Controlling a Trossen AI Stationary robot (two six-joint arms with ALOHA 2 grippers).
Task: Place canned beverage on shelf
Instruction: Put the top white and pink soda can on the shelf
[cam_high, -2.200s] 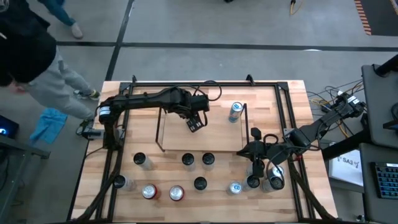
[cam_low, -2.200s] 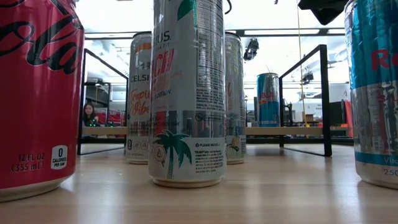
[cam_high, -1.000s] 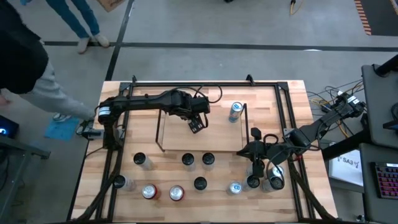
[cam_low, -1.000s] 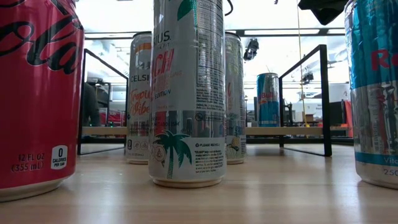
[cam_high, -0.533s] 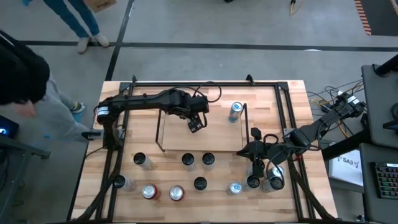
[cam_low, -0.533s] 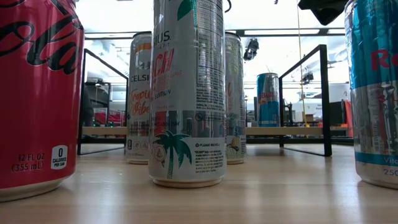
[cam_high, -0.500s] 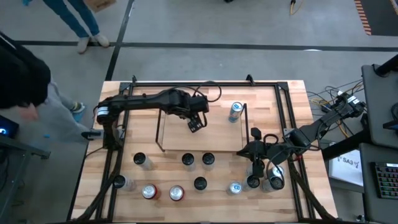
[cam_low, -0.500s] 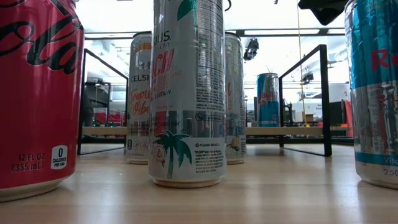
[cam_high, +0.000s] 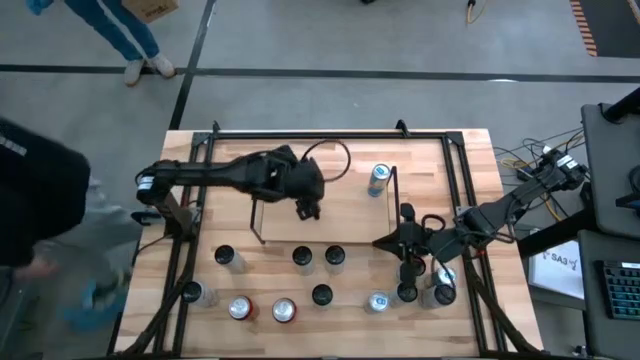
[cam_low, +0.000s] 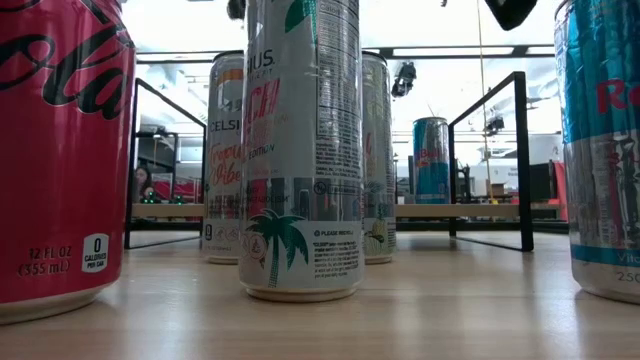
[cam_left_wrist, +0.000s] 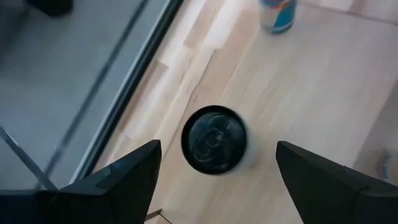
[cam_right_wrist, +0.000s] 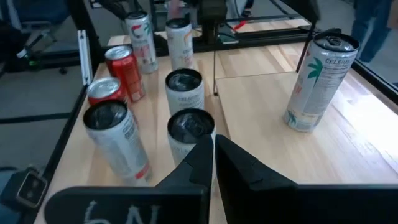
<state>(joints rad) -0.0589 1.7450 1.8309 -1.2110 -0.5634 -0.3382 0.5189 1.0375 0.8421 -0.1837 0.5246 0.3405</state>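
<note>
Red cola can (cam_low: 55, 150); white palm-print can (cam_low: 301, 150); blue-silver can (cam_low: 431, 160).

Person in dark top (cam_high: 35, 200) is standing at the counter's (cam_high: 470, 180) left edge. Second person's legs (cam_high: 120, 30) are showing on grey floor (cam_high: 400, 60). Keyboard (cam_high: 620, 290) is lying at right.

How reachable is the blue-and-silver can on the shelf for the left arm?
Probably reachable. The left end effector hangs open over the low wire-framed, wood-based shelf, and the blue-and-silver metal can stands on it with a black-topped white can nearby. The thin black end frame stands close beside the can.
</note>
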